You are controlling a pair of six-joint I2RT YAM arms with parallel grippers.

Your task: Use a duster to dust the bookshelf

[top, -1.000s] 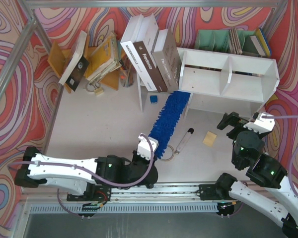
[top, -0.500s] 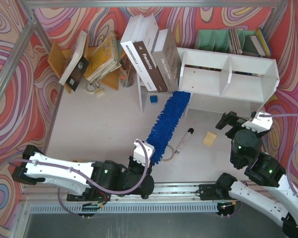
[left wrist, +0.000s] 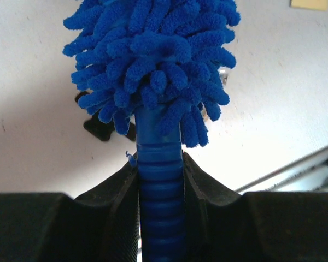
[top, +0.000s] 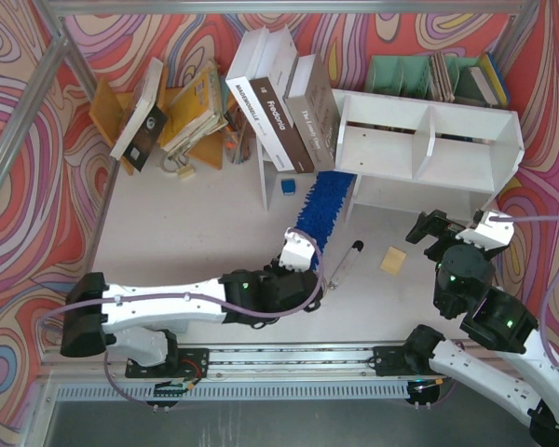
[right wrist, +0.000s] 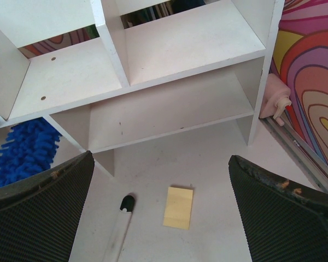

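Two claws share this bench (top: 196,223), but only one is working. The left claw (left wrist: 159,174), out over the middle of the bench, is pinching the duster (left wrist: 153,65) by its ribbed handle, just below the shaggy head. From there the duster runs toward the far edge, and its tip is tucked under the left end of the bookshelf (top: 429,140), which stands toward the far right corner.

To dust well, I would keep that pinch firm so the handle cannot twist. Raise the head clear of the lower board, then draw it flat along each compartment floor, lifting it over the divider rather than pushing into it. The leaning books (top: 279,102) just beside the shelf's left end look easy to topple. The right claw (right wrist: 159,164) hangs spread wide and holding nothing, near the shelf's right front. It could steady the shelf if it shifts.
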